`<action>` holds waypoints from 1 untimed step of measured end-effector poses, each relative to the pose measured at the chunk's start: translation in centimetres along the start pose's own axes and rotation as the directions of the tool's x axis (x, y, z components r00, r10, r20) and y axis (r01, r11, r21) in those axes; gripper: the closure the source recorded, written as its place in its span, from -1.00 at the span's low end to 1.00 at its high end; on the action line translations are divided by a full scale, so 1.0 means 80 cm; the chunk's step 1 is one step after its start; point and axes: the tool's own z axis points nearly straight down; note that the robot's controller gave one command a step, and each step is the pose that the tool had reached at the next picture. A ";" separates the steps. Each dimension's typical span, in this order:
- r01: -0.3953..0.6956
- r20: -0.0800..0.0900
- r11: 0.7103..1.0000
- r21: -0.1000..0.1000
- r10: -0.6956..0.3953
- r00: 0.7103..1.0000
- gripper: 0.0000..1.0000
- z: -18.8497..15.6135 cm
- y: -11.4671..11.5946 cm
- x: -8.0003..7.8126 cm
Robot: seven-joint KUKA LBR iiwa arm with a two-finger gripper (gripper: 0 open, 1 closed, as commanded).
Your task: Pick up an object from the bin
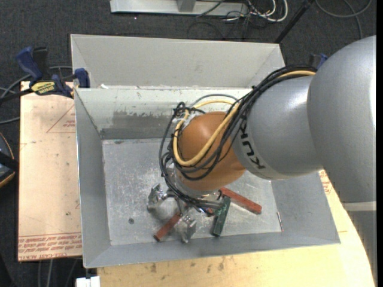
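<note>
Nothing's lifted yet: the gripper [175, 213] is seen low at the grey metal bin's [90, 178] 6 o'clock, over a small reddish-brown stick [165, 229]. Clenched or released can't be told.

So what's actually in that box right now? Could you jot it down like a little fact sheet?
container: grey metal bin
arm: reaches in from the right, with an orange cover and looped cables at its wrist
gripper: low over the bin's floor, near the front wall
nearest thing: reddish-brown stick, by the gripper's front side
to its right: dark green pen-like thing, then a red flat strip
held: cannot tell whether anything is gripped
</note>
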 end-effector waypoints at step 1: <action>0.065 0.011 0.998 0.002 -0.065 0.998 1.00 0.008 -0.008 0.004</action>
